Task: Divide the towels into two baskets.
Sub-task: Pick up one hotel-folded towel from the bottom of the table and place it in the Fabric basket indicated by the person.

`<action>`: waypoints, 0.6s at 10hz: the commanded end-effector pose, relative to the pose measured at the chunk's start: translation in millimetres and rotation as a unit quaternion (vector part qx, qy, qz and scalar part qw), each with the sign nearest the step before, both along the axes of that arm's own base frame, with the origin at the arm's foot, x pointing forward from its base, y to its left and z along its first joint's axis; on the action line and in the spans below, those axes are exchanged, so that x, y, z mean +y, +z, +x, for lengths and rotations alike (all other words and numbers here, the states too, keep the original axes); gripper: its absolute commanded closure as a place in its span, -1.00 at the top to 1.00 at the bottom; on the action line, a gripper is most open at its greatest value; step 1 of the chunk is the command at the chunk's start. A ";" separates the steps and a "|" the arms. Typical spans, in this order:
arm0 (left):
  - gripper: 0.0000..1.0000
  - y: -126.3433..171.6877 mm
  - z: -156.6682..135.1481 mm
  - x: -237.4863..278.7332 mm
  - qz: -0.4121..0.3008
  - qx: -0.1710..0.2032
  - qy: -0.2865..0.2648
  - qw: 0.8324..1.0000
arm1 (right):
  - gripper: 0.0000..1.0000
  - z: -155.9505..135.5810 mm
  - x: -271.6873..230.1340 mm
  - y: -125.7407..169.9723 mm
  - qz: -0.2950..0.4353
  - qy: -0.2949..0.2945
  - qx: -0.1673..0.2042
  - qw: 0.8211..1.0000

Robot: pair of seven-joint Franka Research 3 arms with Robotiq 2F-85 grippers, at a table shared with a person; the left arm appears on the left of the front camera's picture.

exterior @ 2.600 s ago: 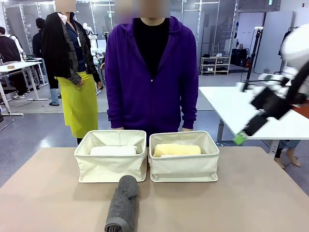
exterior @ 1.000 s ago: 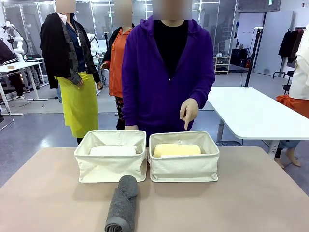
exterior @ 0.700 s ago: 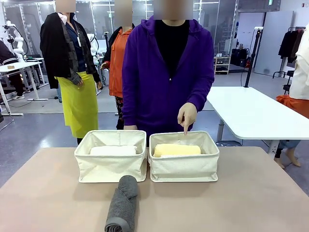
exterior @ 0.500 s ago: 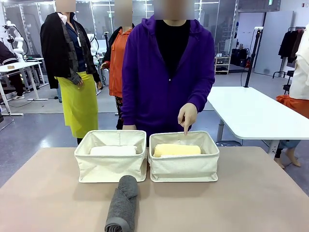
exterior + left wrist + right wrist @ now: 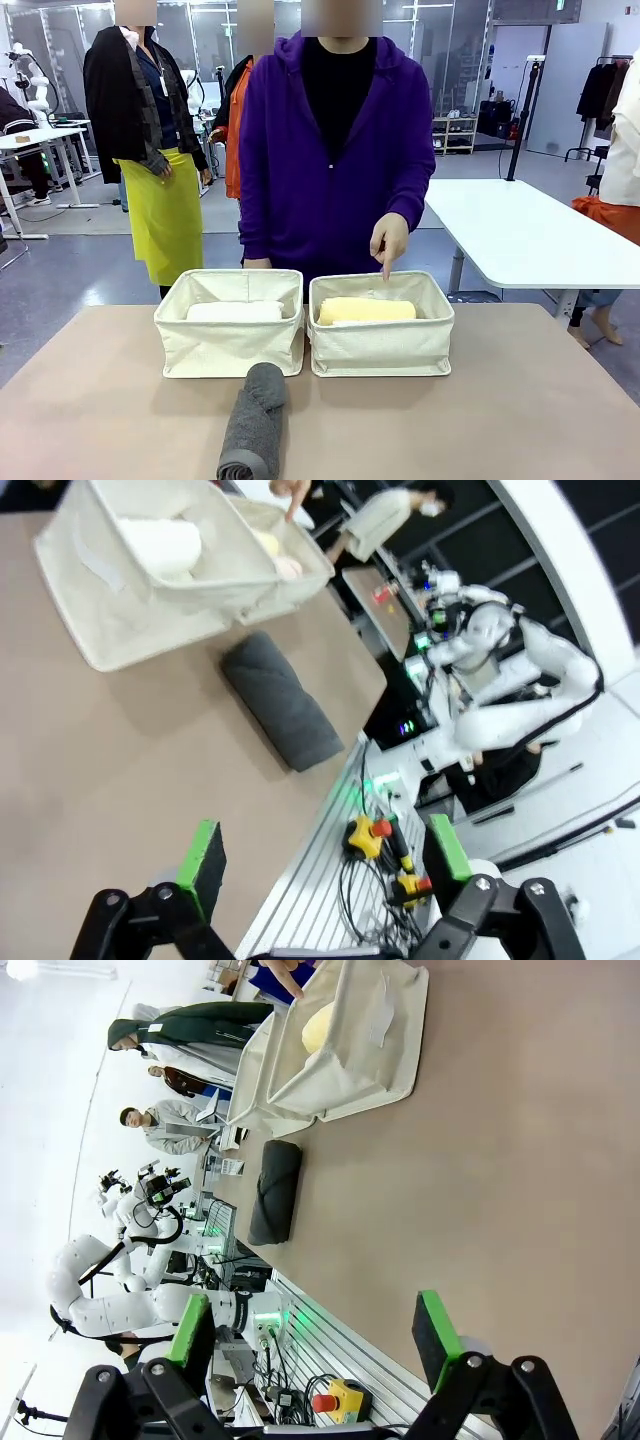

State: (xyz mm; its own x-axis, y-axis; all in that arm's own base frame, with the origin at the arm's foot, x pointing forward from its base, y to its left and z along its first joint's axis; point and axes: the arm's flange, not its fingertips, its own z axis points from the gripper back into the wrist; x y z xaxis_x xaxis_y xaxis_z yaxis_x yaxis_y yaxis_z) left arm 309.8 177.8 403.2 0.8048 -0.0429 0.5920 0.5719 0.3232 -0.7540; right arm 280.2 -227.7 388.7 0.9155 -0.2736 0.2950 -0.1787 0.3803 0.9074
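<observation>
From my station, both arms sit pulled back off the work area. In the left wrist view, the left gripper (image 5: 325, 852) has its green pads (image 5: 203, 855) spread wide with nothing between them, and it hangs over the near edge of the table (image 5: 90, 740). The right gripper (image 5: 312, 1332) stands the same way in its own wrist view: jaws fully apart and empty, above bare tabletop.

In the front view the two baskets stand side by side, touching, just past the table's middle toward 12 o'clock. The left basket (image 5: 228, 350) holds the white towel (image 5: 235, 311), which lies crosswise inside it. The right basket (image 5: 380, 348) holds the yellow towel (image 5: 367, 309), also crosswise. I cannot tell whether anything lies behind either roll.

The dark grey towel (image 5: 257, 425) lies on the table at 6 o'clock from the left basket. Its far end is just at the front wall, near the seam between the two bins, and its length runs back toward my side. From the left wrist it shows at about 12 o'clock of the gripper, well apart from the pads. From the right wrist it lies at about 11 o'clock, also well clear.

A person in a purple hoodie (image 5: 330, 150) stands at 12 o'clock behind the baskets. One hand (image 5: 389, 238) is lowered with its index finger pointing down over the far rim of the right basket, above the yellow towel and not touching it.
</observation>
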 end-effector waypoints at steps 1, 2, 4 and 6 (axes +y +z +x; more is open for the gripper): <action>1.00 -1.4 17.9 -57.0 0.046 0.031 -0.062 0.997 | 1.00 -2.3 -0.3 2.5 0.001 0.000 -0.005 1.000; 1.00 -3.9 23.2 -86.2 0.049 0.045 -0.080 0.995 | 1.00 -2.3 -0.3 2.5 0.001 0.000 -0.005 1.000; 1.00 -6.5 26.1 -147.5 0.113 0.080 -0.063 0.988 | 1.00 -2.3 -0.3 2.5 0.001 0.000 -0.005 1.000; 1.00 -4.8 31.7 -190.8 0.170 0.099 -0.021 0.980 | 1.00 -2.3 -0.3 2.5 0.001 0.000 -0.005 1.000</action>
